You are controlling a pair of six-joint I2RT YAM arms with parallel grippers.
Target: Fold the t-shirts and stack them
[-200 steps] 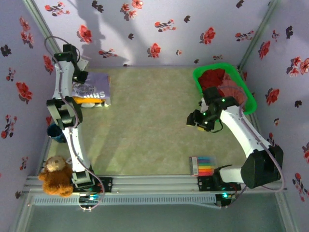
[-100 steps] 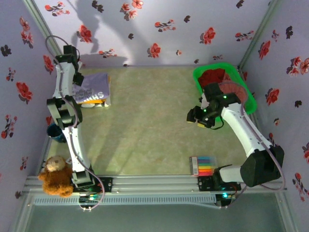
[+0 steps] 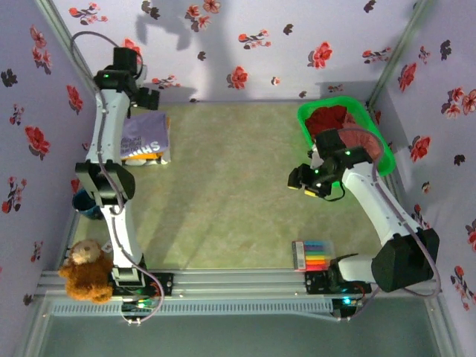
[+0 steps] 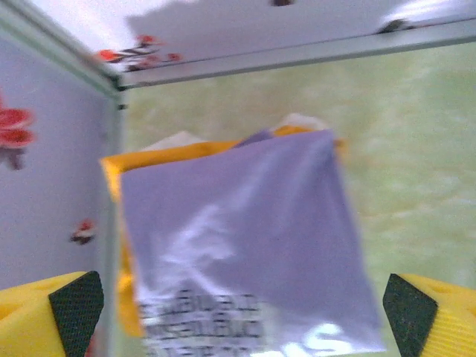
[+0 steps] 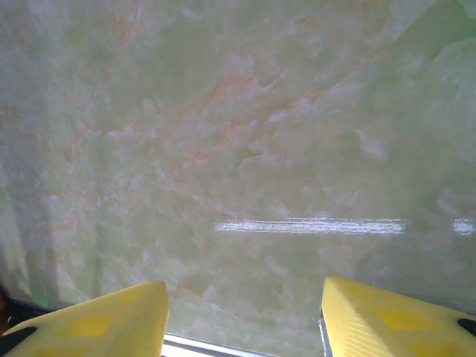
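Note:
A folded lavender-purple t-shirt (image 3: 146,139) with white lettering lies on a mustard-yellow t-shirt (image 3: 146,160) at the table's far left. In the left wrist view the lavender t-shirt (image 4: 245,230) covers the yellow t-shirt (image 4: 119,175), which peeks out along the left edge. My left gripper (image 3: 145,97) hovers above and behind this stack, open (image 4: 242,312), holding nothing. A dark red t-shirt (image 3: 327,119) and a salmon-pink t-shirt (image 3: 366,141) sit crumpled in the green basket (image 3: 381,158). My right gripper (image 3: 303,182) is open (image 5: 245,320) over bare table, just left of the basket.
A teddy bear (image 3: 83,269) sits at the near left by the rail. A box of coloured markers (image 3: 312,255) lies near the right arm's base. A dark blue object (image 3: 85,204) rests at the left wall. Flowered walls close in the table.
My left gripper has lifted off the lavender t-shirt and pulled back toward the far wall, leaving the stack uncovered. The right gripper has barely shifted.

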